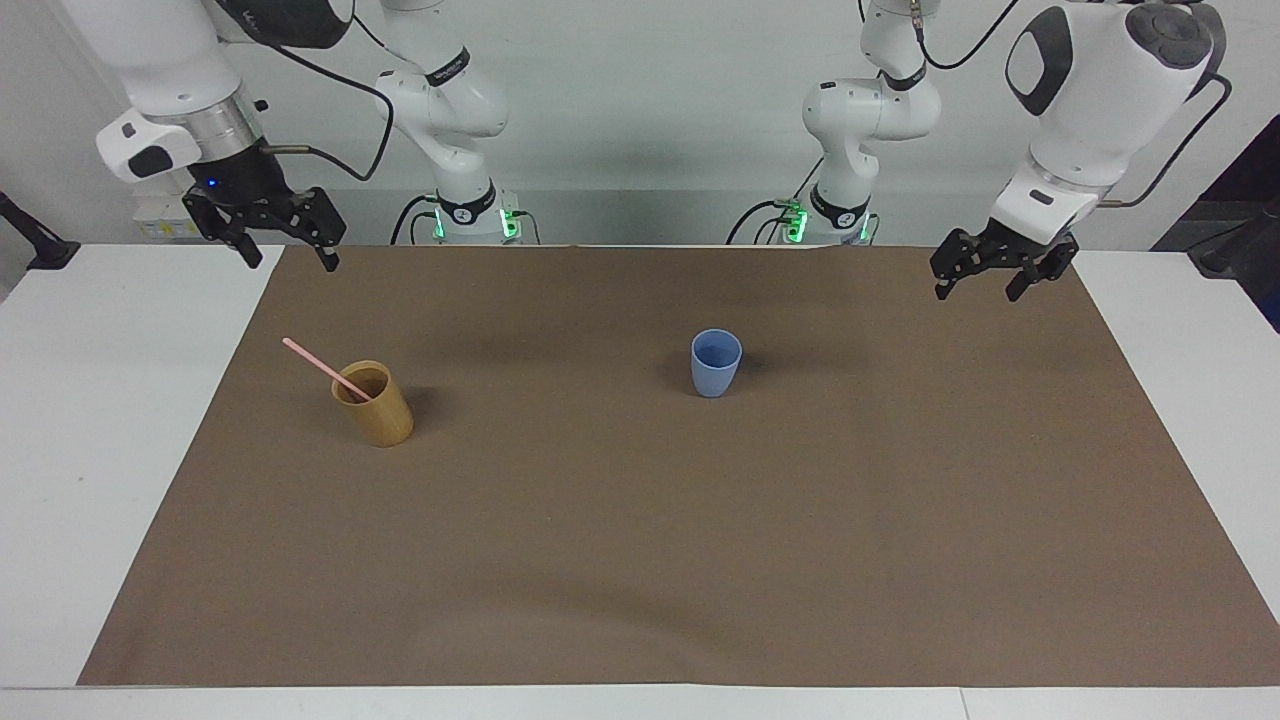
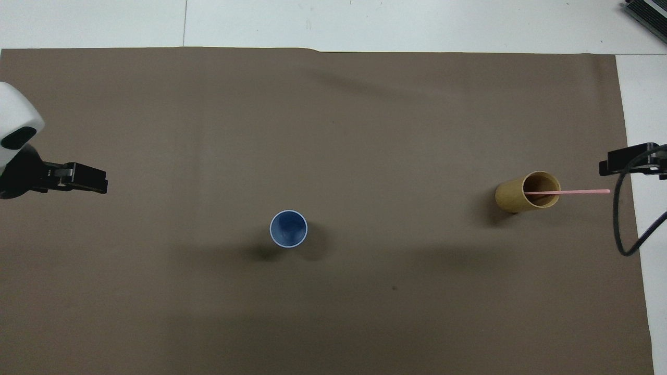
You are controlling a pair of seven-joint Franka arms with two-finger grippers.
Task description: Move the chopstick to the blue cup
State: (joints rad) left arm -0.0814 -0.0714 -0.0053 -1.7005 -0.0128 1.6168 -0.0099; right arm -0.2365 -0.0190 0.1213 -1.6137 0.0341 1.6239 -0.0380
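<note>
One pale pink chopstick (image 1: 315,362) (image 2: 578,192) leans in a tan cup (image 1: 380,412) (image 2: 513,197) toward the right arm's end of the table, its top poking out over the rim. The blue cup (image 1: 716,365) (image 2: 288,228) stands upright and empty near the mat's middle. My left gripper (image 1: 977,292) (image 2: 99,182) hangs open and empty over the mat's corner at the left arm's end, well apart from the blue cup. My right gripper (image 1: 290,262) (image 2: 607,166) hangs open and empty over the mat's edge at the right arm's end, above and apart from the tan cup.
A brown mat (image 1: 640,560) covers most of the white table (image 1: 110,450). Both arm bases stand at the robots' edge. A dark device corner (image 2: 649,13) shows at the table's edge farthest from the robots.
</note>
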